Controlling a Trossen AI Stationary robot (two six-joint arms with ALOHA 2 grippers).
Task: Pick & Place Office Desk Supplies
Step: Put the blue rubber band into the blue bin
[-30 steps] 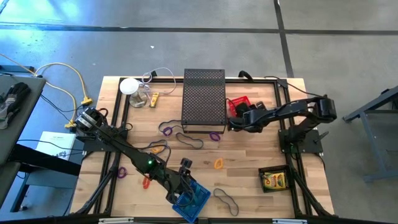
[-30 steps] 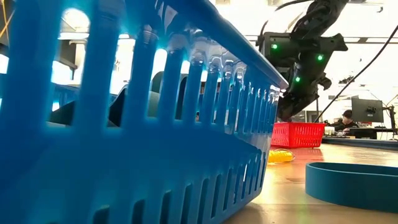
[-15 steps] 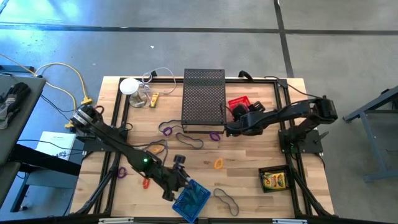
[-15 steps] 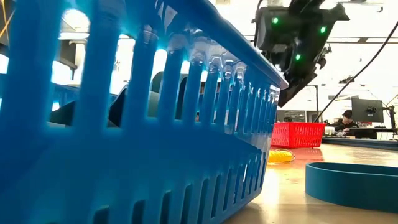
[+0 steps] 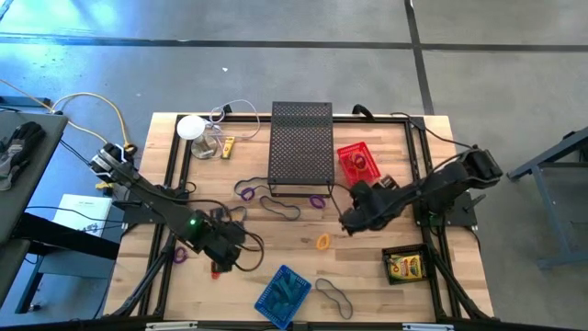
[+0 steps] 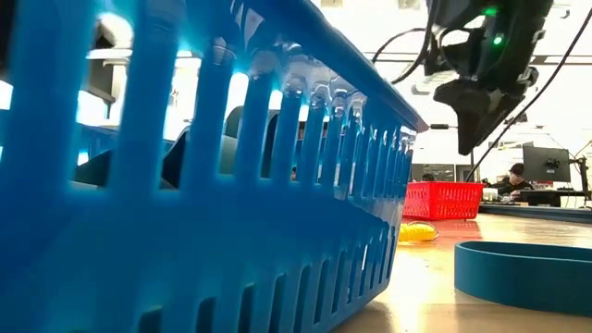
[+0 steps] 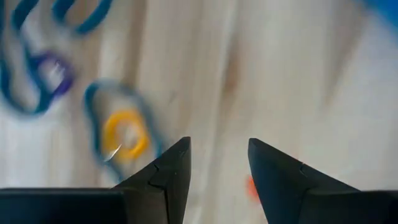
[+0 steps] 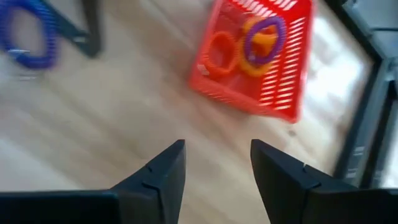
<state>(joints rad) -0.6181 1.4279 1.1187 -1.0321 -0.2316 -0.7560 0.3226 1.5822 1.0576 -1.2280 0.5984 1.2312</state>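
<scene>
Sorting setup: two small baskets serve as drop spots, so loose loops get carried to them. Red basket (image 5: 356, 161) sits beside the black mesh box (image 5: 300, 147) at the far side of the tabletop (image 5: 367, 248); the right wrist view shows orange and purple loops already inside it, so it looks like the right arm's bin. Blue basket (image 5: 283, 294) sits at the near edge, by the left arm.

Right pincer (image 5: 350, 221) hovers over bare wood, fingers spread, nothing between them, probably heading for the orange loop (image 5: 322, 242) just beside it.

Left pincer (image 5: 241, 241) is low over the tabletop, fingers apart and empty, looking down on scattered loops, likely choosing one.

Still loose: purple loop (image 5: 246, 191), dark band (image 5: 335, 297) near the blue basket, yellow-and-red packet (image 5: 403, 267) in a black tray near the right edge.
</scene>
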